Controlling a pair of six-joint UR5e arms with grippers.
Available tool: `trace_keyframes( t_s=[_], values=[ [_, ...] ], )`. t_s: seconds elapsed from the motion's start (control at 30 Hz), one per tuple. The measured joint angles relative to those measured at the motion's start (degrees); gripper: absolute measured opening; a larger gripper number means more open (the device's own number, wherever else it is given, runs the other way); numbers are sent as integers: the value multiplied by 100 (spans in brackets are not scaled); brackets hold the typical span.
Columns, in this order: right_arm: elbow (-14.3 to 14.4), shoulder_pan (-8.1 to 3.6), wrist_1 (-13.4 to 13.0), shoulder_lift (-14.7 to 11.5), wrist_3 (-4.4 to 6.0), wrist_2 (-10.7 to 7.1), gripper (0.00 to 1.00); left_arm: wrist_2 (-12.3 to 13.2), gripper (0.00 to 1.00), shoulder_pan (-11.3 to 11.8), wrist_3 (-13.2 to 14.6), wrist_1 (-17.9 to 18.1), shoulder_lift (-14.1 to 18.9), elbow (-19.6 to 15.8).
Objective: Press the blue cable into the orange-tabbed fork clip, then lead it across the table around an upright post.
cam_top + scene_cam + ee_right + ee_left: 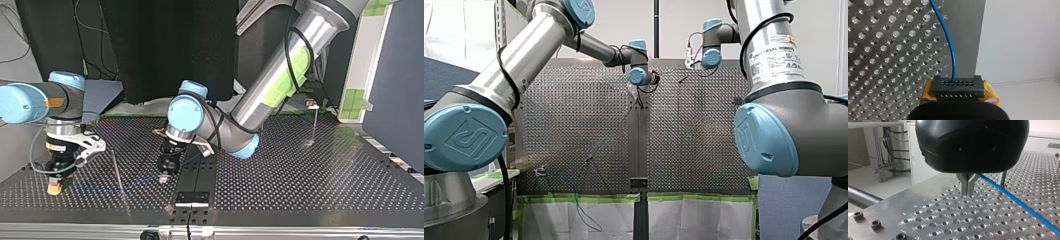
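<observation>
Left claw (968,192) and right claw (957,87) each pinch the thin blue cable (1023,206); we should keep it taut and low.

Faint blue cable (100,187) along the table (300,180)

Left claw (968,190) pinched closed — right claw (958,90) clamped too.

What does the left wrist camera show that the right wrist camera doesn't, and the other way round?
Only the left wrist view shows the left end effector, its metal fingers shut on the blue cable, with an upright post behind. Only the right wrist view shows the right end effector with its yellow pads. Both show the blue cable running over the perforated table.
</observation>
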Motion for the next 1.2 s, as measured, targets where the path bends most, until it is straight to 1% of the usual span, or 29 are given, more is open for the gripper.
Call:
trace_keyframes(
  t_s=[0.13, 0.27, 0.43, 0.6, 0.8, 0.9, 0.97, 1.0, 1.03, 1.1, 1.17, 1.2],
  values=[
    [66, -4, -1, 6, 4, -10, 0, 43, 0, -40, 5, -6, -69, -1],
    [160, -15, -18, 25, 5, -12, 0, 83, 0, -83, 8, -8, -214, -1],
    [223, -11, -23, 143, -3, -21, 0, 123, 0, -104, 9, -9, -382, -1],
    [328, -12, -38, 225, -31, -23, 0, 116, 0, -109, 9, -9, -417, -1],
    [519, -17, -57, 293, -40, -35, 0, 92, 0, -110, 18, -9, -419, -1],
    [632, -3, -63, 352, -49, -46, 0, 92, 0, -112, 68, -10, -420, -1],
    [706, 9, -72, 378, -54, -48, 0, 99, 8, -117, 118, -10, -420, -1],
    [740, 14, -80, 385, -57, -51, 0, 98, 8, -120, 162, -12, -420, -1],
    [787, 19, -92, 393, -59, -54, 0, 96, 11, -121, 195, -14, -420, -1],
    [860, 27, -128, 411, -62, -56, 0, 67, 11, -122, 279, -28, -421, -1],
    [948, 40, -187, 453, -67, -60, 0, 23, 19, -125, 359, -58, -421, -1],
    [985, 45, -214, 475, -69, -61, 0, -9, 19, -127, 417, -82, -420, -1]
  ],
)
